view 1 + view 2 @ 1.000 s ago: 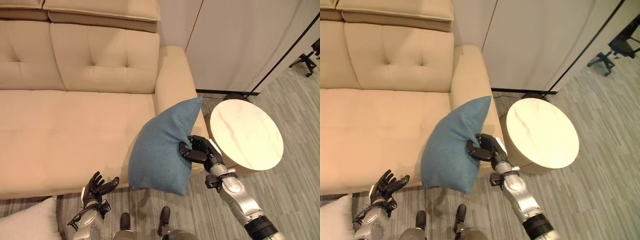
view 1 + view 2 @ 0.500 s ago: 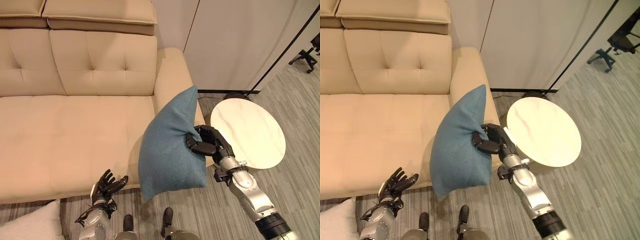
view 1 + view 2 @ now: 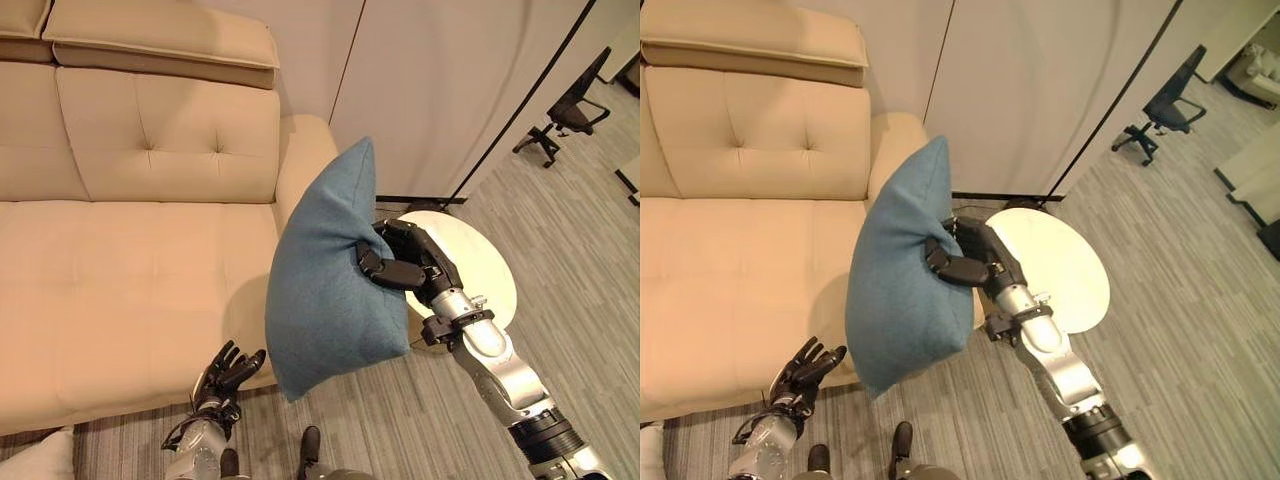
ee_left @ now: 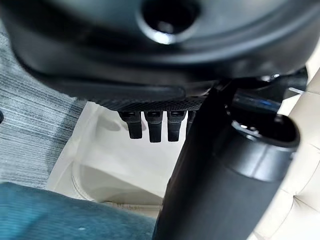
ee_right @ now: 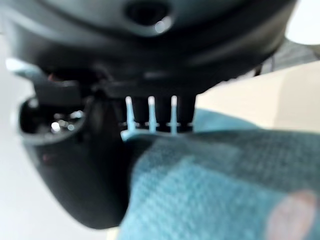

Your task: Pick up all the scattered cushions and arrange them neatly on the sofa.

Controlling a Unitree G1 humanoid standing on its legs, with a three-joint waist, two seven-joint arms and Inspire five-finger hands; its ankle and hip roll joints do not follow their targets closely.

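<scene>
The beige sofa (image 3: 130,260) takes up the left of the scene, its tufted backrest against the wall and its seat bare, with its armrest (image 3: 305,150) at the near end beside a white wall panel. Grey striped floor (image 3: 560,280) runs along the front of the sofa and off to the right, where an office chair (image 3: 560,115) stands well back. Held up in the air over the sofa's front corner is the blue cushion (image 3: 325,290), standing on end with one corner pointing up beside the armrest and its lower corner hanging over the floor. The right hand (image 3: 405,262) grips it at its right edge, fingers (image 3: 380,270) curled into the fabric so that the cloth bunches around them. Behind that hand sits a round white side table (image 3: 490,265), partly hidden by the cushion and the arm. The left hand (image 3: 225,375) is low by the sofa's front edge, fingers spread and holding nothing. A white cushion (image 3: 35,465) shows at the lower left corner, on the floor.
</scene>
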